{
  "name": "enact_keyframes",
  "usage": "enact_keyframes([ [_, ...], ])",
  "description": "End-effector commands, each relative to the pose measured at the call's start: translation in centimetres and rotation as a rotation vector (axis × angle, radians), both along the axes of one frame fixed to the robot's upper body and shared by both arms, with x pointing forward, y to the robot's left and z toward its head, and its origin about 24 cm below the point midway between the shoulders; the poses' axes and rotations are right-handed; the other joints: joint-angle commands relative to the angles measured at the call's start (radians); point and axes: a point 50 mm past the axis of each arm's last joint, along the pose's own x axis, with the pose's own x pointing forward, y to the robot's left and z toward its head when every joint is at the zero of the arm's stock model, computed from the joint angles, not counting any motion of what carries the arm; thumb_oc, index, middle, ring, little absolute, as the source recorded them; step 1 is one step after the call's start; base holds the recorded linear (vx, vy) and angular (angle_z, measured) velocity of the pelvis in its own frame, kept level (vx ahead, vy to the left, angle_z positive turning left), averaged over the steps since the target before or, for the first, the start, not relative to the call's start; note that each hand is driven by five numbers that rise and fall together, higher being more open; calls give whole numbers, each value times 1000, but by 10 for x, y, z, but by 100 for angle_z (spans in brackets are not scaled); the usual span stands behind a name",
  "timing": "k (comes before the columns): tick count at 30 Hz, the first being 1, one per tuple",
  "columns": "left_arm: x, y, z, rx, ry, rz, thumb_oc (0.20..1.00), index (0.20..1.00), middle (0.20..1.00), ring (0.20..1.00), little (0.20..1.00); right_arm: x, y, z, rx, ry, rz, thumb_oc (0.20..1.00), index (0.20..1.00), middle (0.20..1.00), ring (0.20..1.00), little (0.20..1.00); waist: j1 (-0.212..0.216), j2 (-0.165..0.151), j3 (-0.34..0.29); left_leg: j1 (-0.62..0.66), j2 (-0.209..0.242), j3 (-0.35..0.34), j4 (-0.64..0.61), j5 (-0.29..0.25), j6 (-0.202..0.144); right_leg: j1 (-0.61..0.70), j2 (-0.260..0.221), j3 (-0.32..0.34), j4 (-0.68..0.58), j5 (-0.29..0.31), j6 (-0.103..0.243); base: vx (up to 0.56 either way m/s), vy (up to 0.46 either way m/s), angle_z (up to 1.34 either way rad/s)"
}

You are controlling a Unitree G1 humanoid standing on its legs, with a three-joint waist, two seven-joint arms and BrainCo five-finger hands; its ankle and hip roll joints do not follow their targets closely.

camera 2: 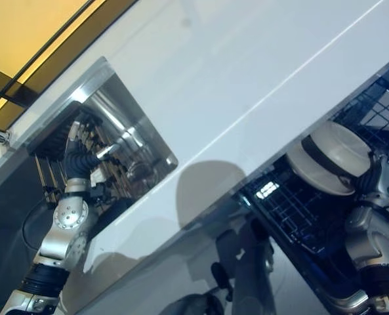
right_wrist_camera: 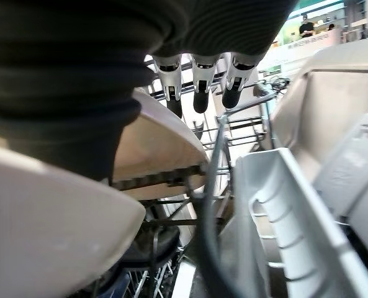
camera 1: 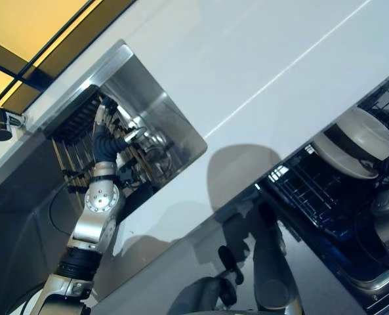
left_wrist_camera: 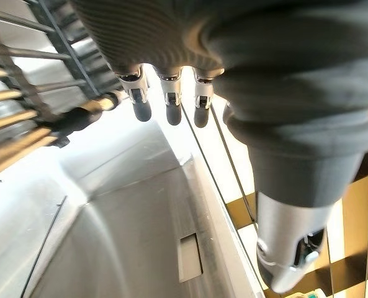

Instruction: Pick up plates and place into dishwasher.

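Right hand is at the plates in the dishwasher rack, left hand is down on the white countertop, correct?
Not quite. The left hand is not on the white countertop; it reaches into the steel sink, by the dish rack, as the left eye view shows. The right hand is indeed at the plates in the dishwasher rack.

No legible text, label, number or sign anywhere. Bare of markings: white countertop (camera 1: pixel 246 59), steel sink basin (left_wrist_camera: pixel 128 236), two cream plates, dark wire dishwasher rack (camera 1: pixel 312 190). Distant green-and-white banner (right_wrist_camera: pixel 308 37) in right wrist view, lettering too small to read.
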Motion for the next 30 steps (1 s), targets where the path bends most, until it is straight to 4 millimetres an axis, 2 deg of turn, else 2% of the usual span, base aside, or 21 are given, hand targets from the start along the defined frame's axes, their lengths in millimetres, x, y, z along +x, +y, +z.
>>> enact_keyframes([
  [1,-12,17,-16,5,44,40,1000,1000,1000,1000,1000,-37,0,-71,141,218,-54,1000,1000,1000,1000,1000,20,-83,-104,-107,-19,-37,115,-52,23,99,12,-11,-85,-79,17,60,-4,7],
  [8,-24,30,-35,19,127,47,1000,1000,1000,1000,1000,-65,-1,-96,201,283,-97,1000,1000,1000,1000,1000,24,-123,-180,-28,-17,-48,82,-67,28,194,19,-7,-140,-73,29,78,-16,5],
  [14,-38,40,-54,21,199,51,1000,1000,1000,1000,1000,-86,0,-112,244,334,-118,1000,1000,1000,1000,1000,28,-144,-229,24,-16,-56,68,-83,34,241,24,-5,-161,-70,35,85,-11,3],
  [19,-46,47,-60,28,227,54,1000,1000,1000,1000,1000,-93,3,-113,269,304,-108,1000,1000,1000,1000,1000,29,-159,-248,53,-13,-60,58,-91,39,260,25,-4,-166,-70,41,28,-12,0],
  [30,-57,56,-68,28,263,67,1000,1000,1000,1000,1000,-100,5,-107,280,278,-90,1000,1000,1000,1000,1000,25,-170,-266,96,-10,-66,47,-104,47,280,30,-1,-162,-70,50,15,-5,0],
])
